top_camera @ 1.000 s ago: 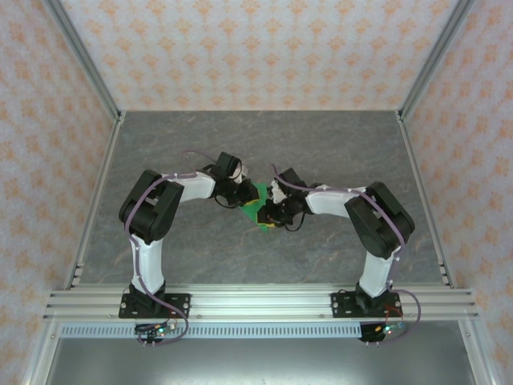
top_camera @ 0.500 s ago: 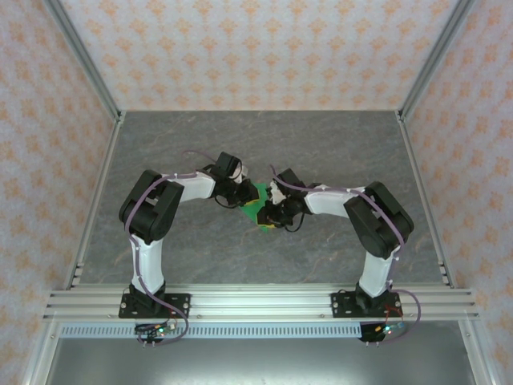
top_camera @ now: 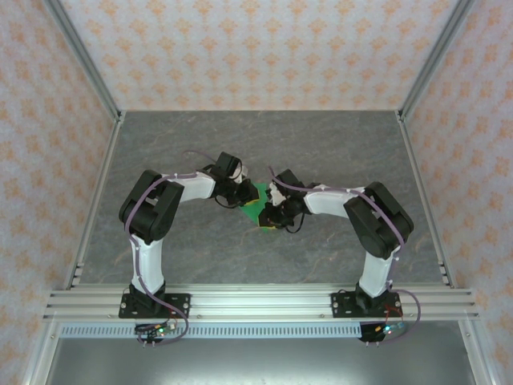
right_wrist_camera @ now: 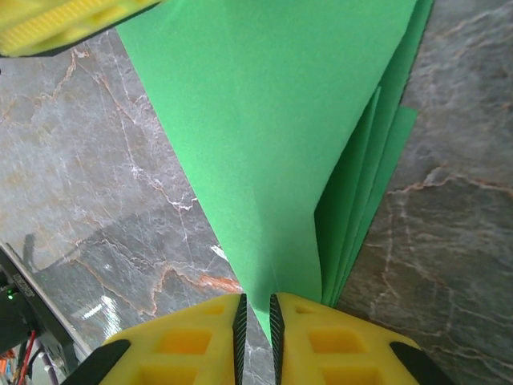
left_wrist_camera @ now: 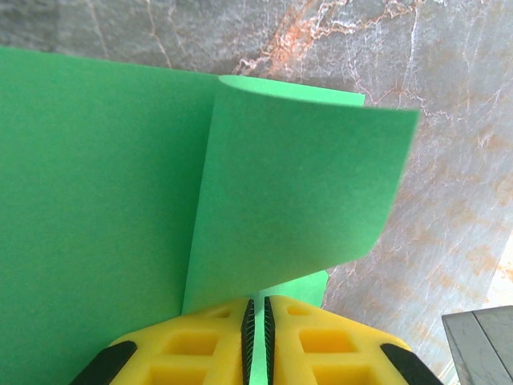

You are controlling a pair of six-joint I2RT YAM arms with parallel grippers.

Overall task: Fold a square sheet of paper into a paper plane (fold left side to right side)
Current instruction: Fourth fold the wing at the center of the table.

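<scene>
Left claw (left_wrist_camera: 257, 325): yellow, jaws pinched on edge of green square sheet of paper (left_wrist_camera: 96, 208); flap (left_wrist_camera: 296, 200) curled over; grey marbled bench (left_wrist_camera: 457, 176) beneath

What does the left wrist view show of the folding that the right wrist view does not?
Left wrist: a curled flap arching over the flat bright green paper sheet. Right wrist: the sheet narrowing to a point, with stacked folded edges. Both: yellow jaws at that paper above the grey marbled table.
</scene>
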